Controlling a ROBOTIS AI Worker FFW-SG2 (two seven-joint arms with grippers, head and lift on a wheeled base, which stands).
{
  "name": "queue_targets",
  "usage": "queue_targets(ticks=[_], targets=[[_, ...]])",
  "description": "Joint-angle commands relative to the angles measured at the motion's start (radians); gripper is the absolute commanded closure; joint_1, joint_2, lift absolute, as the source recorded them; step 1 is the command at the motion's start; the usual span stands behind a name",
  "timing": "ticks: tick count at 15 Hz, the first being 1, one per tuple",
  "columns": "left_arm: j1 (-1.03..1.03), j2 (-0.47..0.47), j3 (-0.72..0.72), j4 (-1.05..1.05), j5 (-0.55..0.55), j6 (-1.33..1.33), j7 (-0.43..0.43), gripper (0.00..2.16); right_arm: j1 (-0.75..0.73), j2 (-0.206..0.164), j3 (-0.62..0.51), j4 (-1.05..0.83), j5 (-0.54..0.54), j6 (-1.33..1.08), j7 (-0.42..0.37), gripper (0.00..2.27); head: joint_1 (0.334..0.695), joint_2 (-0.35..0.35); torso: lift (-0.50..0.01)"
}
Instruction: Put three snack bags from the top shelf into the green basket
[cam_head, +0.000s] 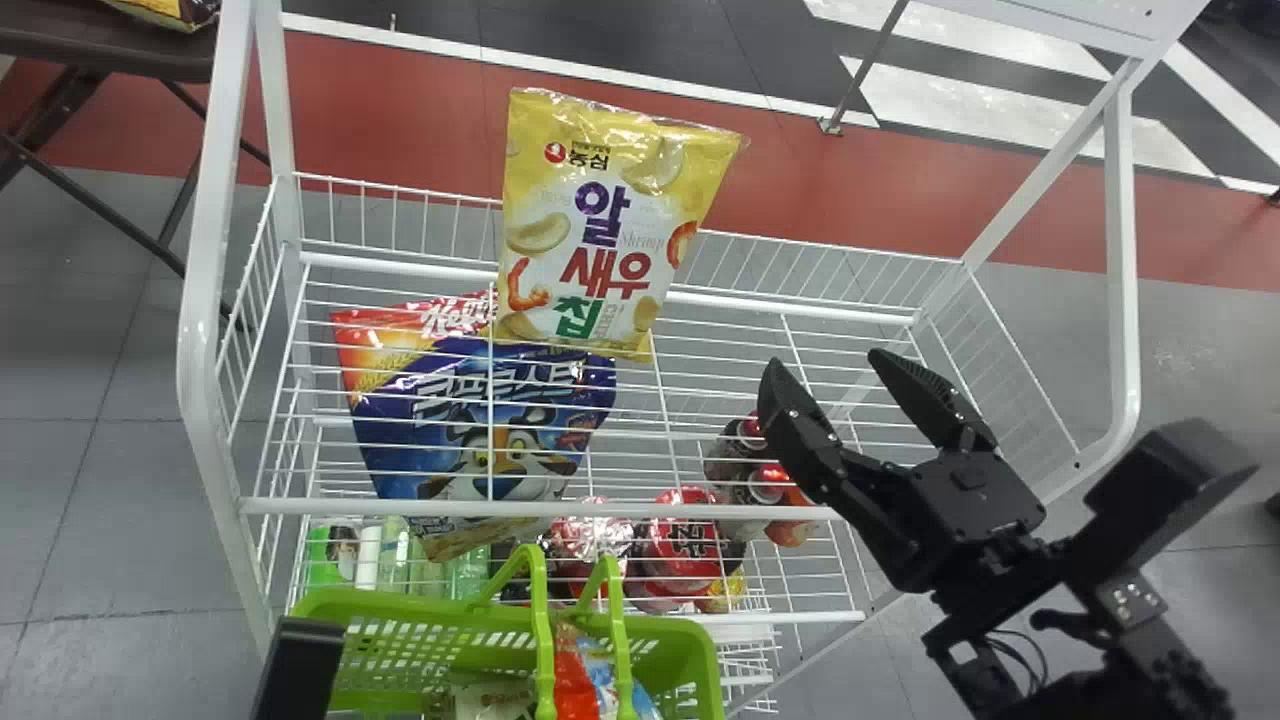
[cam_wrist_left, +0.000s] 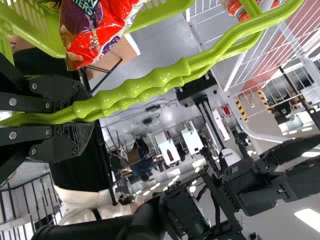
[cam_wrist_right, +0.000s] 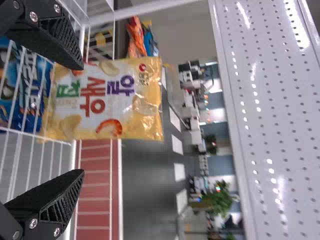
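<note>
The bag (cam_head: 605, 230) stands at the shelf's (cam_head: 300, 507) twelve o'clock; my right tool (cam_head: 825, 360) gapes at its four. A nudge could topple it over the rail (cam_head: 850, 249). My left tool (cam_wrist_left: 82, 114) grips the basket handles (cam_wrist_left: 135, 89).
</note>
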Motion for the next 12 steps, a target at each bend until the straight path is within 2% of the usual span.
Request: queue_targets(ticks=[1, 12], targets=[[0.005, 0.002, -0.002, 0.002, 0.000, -0.002, 0.000, 2.02, 0.029, 0.000, 0.067, 0.048, 0.082, -0.176, -0.024, 0.08, 0.695, -0.350, -0.047], [0.036, 0.008, -0.002, -0.023, -0.001, -0.002, -0.002, 2.02, 0.046, 0.003, 0.092, 0.073, 0.097, -0.244, -0.041, 0.08, 0.695, -0.350, -0.047]])
